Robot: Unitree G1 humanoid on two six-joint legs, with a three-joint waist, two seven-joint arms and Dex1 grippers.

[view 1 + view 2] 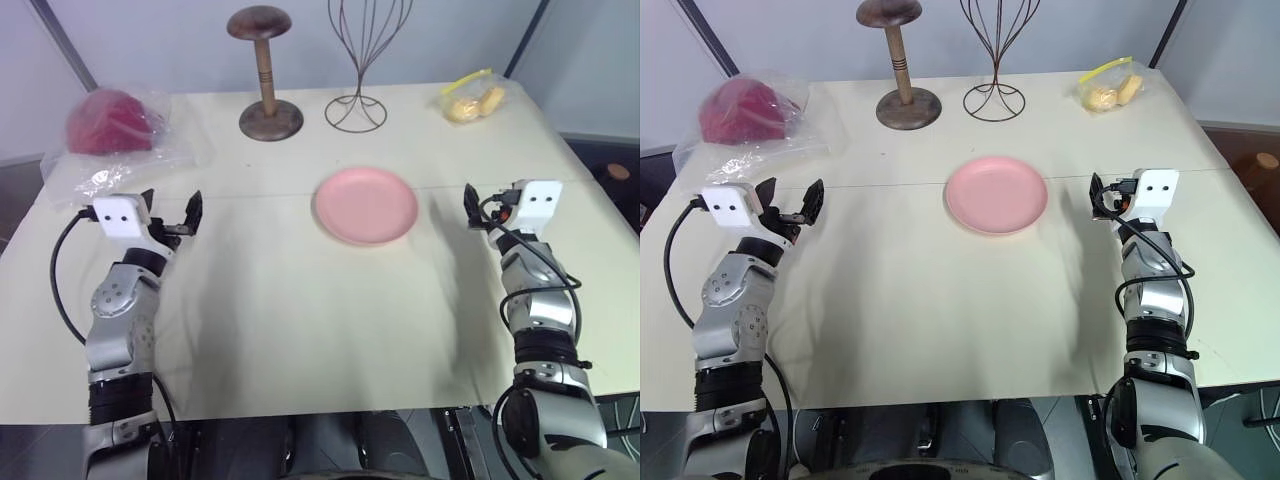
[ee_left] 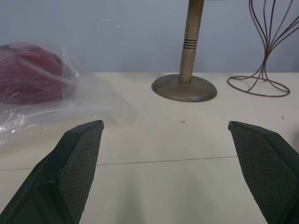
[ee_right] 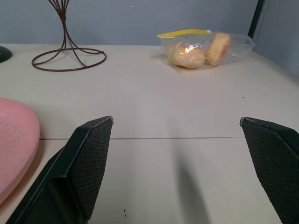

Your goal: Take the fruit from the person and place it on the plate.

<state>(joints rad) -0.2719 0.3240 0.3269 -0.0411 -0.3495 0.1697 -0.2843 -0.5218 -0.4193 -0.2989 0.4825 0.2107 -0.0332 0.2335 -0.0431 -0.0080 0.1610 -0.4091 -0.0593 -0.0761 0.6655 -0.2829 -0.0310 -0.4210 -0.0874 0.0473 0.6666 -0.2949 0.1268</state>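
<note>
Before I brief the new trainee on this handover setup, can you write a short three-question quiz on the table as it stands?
1. True or false: the pink plate has fruit on it.
2. Which gripper is nearer the red lump in plastic: A) left gripper B) right gripper?
3. What stands between the wooden stand and the bag of yellow items?

Key: 1 false; 2 A; 3 the wire stand.
</note>
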